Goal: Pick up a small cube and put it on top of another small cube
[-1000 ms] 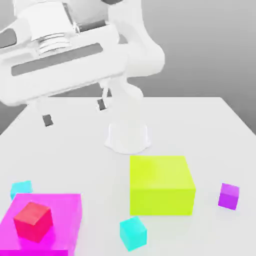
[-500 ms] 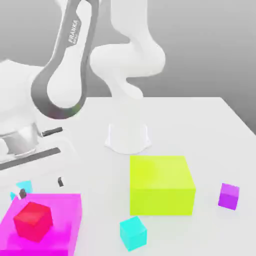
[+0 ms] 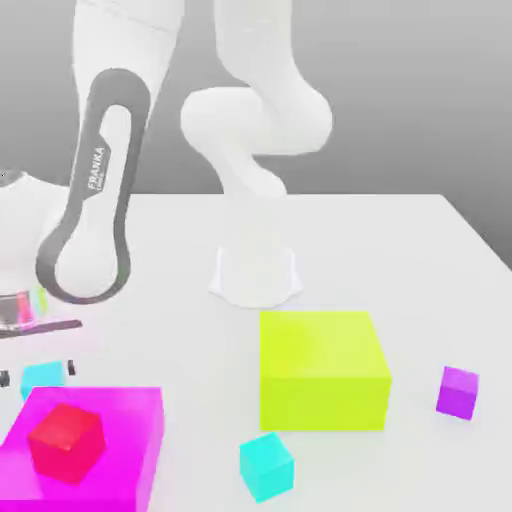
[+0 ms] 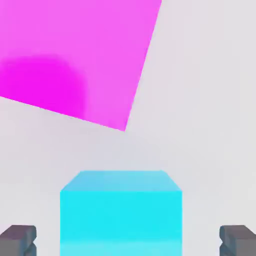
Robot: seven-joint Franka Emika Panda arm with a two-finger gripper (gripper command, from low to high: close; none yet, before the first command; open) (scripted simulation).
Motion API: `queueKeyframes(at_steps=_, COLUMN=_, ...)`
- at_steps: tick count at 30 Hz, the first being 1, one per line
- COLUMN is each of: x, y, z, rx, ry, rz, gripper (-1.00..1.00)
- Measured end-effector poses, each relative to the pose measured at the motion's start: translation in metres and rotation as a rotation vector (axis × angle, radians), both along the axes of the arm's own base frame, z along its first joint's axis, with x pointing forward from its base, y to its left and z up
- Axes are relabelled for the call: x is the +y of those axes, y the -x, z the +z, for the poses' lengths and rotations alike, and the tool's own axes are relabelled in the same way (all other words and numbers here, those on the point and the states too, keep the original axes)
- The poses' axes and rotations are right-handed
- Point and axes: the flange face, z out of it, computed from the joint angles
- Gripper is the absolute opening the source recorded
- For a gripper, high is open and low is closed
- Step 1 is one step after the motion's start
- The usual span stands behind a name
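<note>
Two cyan cubes, a red cube on a magenta block, a yellow-green block and a purple cube sit on the white worktop.

Red cube atop magenta block, yellow-green block, purple cube, white table

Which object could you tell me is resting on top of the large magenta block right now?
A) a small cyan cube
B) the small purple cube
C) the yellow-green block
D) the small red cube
D: in the exterior view the small red cube sits on the magenta block, while both cyan cubes, the purple cube and the yellow-green block rest on the table.
</note>
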Motion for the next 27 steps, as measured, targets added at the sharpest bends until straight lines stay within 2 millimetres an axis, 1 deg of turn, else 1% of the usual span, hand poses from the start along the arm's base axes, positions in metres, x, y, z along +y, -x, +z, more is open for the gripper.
queueKeyframes(at_steps=4, x=0.000, y=0.000, z=0.000, rx=0.001, ry=-0.003, rz=0.000, gripper=-1.00)
queueKeyframes(at_steps=5, x=0.000, y=0.001, z=-0.004, rx=0.001, ry=-0.004, rz=-0.001, gripper=-1.00)
queueKeyframes(at_steps=6, x=0.000, y=0.000, z=-0.001, rx=0.001, ry=-0.002, rz=0.000, gripper=-1.00)
queueKeyframes(at_steps=13, x=0.001, y=-0.002, z=0.056, rx=0.002, ry=-0.004, rz=0.003, gripper=-1.00)
queueKeyframes(at_steps=14, x=0.003, y=-0.010, z=0.062, rx=0.006, ry=-0.009, rz=0.013, gripper=-1.00)
queueKeyframes(at_steps=16, x=-0.007, y=-0.021, z=0.081, rx=0.004, ry=-0.001, rz=0.012, gripper=-1.00)
queueKeyframes(at_steps=19, x=-0.031, y=-0.032, z=0.113, rx=0.001, ry=0.026, rz=-0.005, gripper=-1.00)
queueKeyframes(at_steps=20, x=-0.031, y=-0.038, z=0.119, rx=0.007, ry=0.028, rz=0.009, gripper=-1.00)
queueKeyframes(at_steps=21, x=-0.026, y=-0.047, z=0.122, rx=0.016, ry=0.027, rz=0.035, gripper=-1.00)
queueKeyframes(at_steps=23, x=-0.009, y=-0.067, z=0.124, rx=0.037, ry=0.021, rz=0.103, gripper=-1.00)
queueKeyframes(at_steps=27, x=0.038, y=-0.106, z=0.127, rx=0.076, ry=0.020, rz=0.263, gripper=-1.00)
